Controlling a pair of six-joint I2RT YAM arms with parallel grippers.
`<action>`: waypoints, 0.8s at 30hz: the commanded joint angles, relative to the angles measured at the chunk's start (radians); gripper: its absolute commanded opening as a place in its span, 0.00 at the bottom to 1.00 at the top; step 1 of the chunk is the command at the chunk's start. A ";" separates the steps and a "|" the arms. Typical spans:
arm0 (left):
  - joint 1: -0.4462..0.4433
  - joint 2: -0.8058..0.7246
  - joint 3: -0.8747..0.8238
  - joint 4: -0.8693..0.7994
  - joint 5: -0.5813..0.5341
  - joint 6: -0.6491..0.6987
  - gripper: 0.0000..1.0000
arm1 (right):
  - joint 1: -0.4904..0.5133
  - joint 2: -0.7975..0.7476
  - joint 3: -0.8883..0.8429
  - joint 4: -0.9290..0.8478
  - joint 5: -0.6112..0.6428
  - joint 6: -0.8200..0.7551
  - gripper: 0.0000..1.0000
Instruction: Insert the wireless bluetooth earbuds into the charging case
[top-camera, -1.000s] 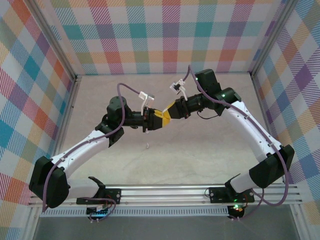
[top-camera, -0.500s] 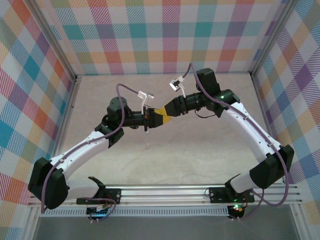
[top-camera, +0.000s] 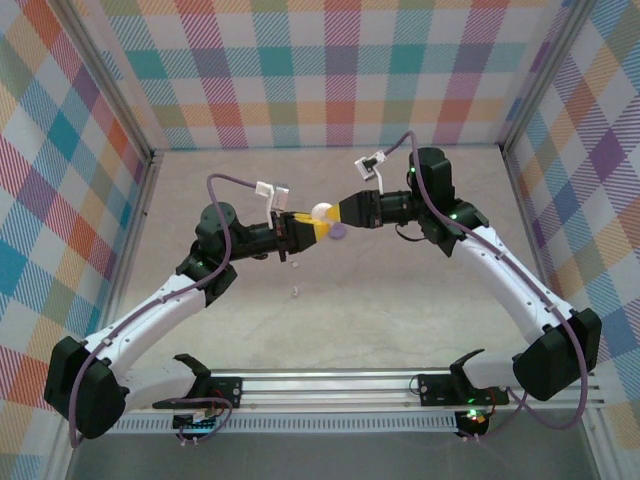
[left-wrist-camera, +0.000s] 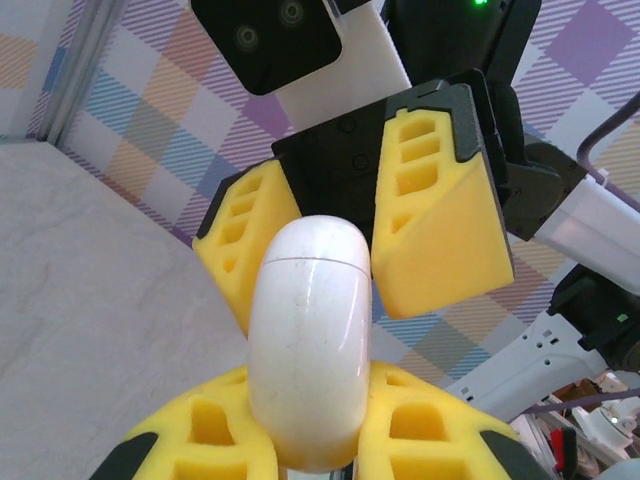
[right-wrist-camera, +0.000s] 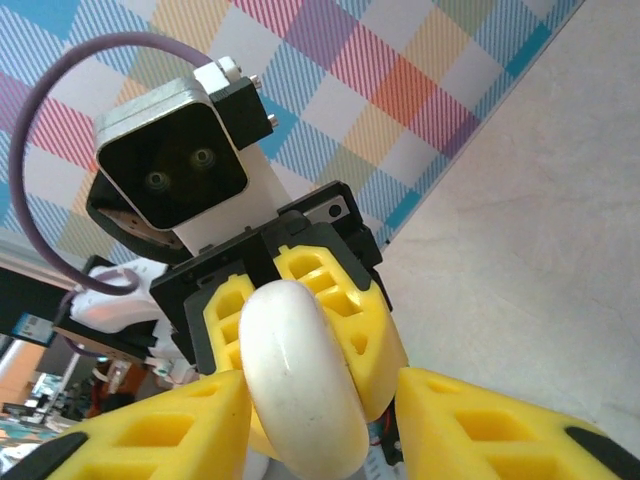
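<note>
Beige table (top-camera: 400, 300), plaid walls.

Top view: white charging case (top-camera: 322, 211) held between left gripper (top-camera: 311, 227) and right gripper (top-camera: 346, 211). Two tiny white earbuds lie on the table, well apart from both.

Left wrist: left fingers pinch the case's base; right fingers spread astride its lid end.

Right wrist: a gap shows beside one right pad.

Handling: case likely light, hard, glossy and slippery. Best taken by the base, below the seam.
</note>
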 joint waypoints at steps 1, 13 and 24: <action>0.009 -0.017 -0.012 0.063 -0.003 -0.020 0.00 | 0.008 0.001 -0.009 0.090 -0.042 0.043 0.34; 0.009 -0.060 0.028 -0.185 0.000 0.110 0.52 | 0.009 0.007 0.056 -0.120 -0.068 -0.206 0.00; 0.098 -0.093 0.091 -0.338 0.158 0.201 0.59 | 0.008 0.094 0.365 -0.727 0.041 -0.770 0.00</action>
